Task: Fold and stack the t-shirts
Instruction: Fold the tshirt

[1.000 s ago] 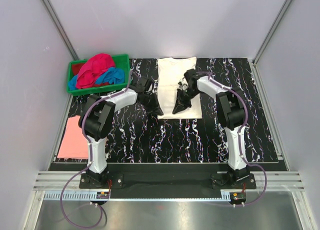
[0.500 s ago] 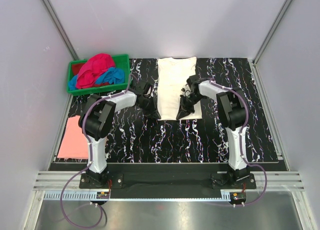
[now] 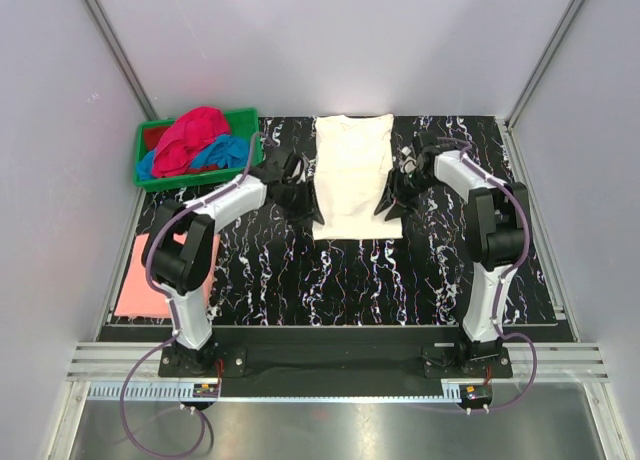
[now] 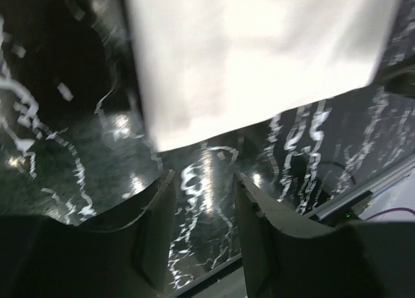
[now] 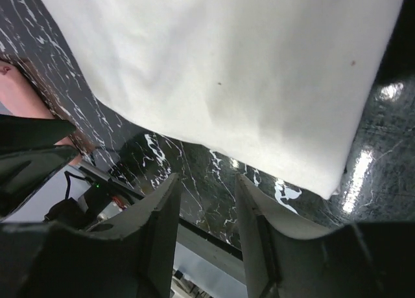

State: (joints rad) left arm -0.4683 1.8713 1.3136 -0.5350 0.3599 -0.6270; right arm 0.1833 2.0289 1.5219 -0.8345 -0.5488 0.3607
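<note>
Top external view: the folded cream t-shirt (image 3: 353,177) lies flat on the table (image 3: 300,280) at upper centre. The left end effector (image 3: 308,208) sits just beside its left edge and the right end effector (image 3: 388,206) beside its right edge, both spread, pinching nothing. A salmon-pink t-shirt (image 3: 150,280) lies lower left; a magenta-red tee (image 3: 190,138) and a blue tee (image 3: 226,152) fill the green crate (image 3: 180,181) at upper left

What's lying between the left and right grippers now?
The cream t-shirt, folded into a long strip on the marbled table, fills that stretch in the top external view. The left gripper and right gripper stand open beside its long edges, empty.
</note>
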